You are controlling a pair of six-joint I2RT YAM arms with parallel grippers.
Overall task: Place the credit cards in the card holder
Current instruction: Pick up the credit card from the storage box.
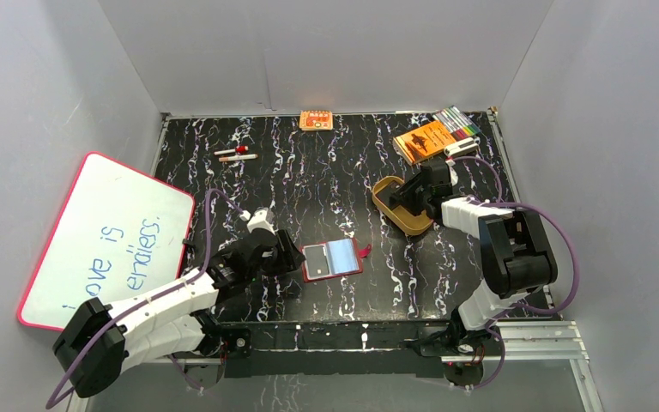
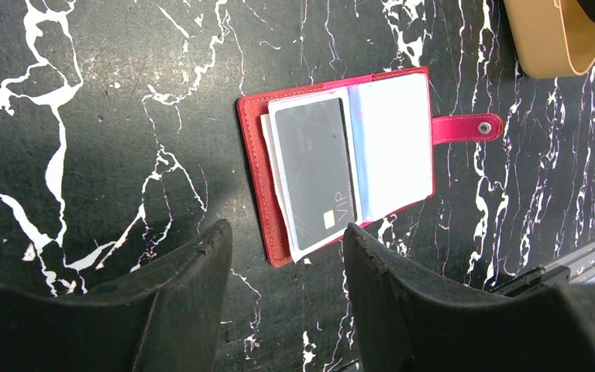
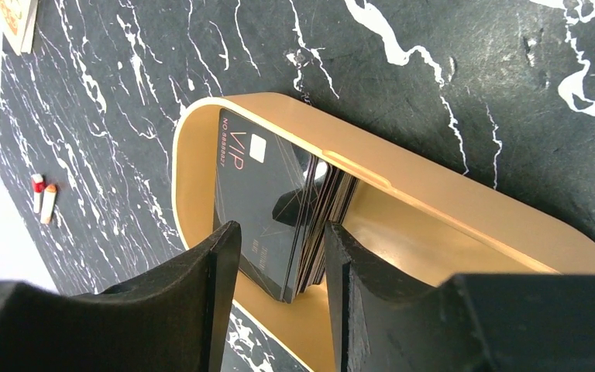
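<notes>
The dark red card holder [image 1: 347, 273] lies open on the black marble table, its snap tab [image 2: 465, 128] pointing right. A dark credit card [image 2: 314, 170] sits in its left clear sleeve. My left gripper [image 2: 287, 232] is open just at the holder's left edge, holding nothing. A stack of dark credit cards [image 3: 267, 194] stands on edge, leaning, inside the tan oval tray [image 3: 434, 190]. My right gripper [image 3: 283, 229] reaches down into the tray [image 1: 395, 221]. Its fingers straddle the stack, open, with a gap showing on the left side.
A pink-framed whiteboard [image 1: 103, 236] leans at the left. At the back right lie an orange booklet [image 1: 423, 140] and a marker pack [image 1: 456, 120]. A small orange box [image 1: 316, 120] sits at the back wall, with two short sticks [image 1: 235, 154] at the back left.
</notes>
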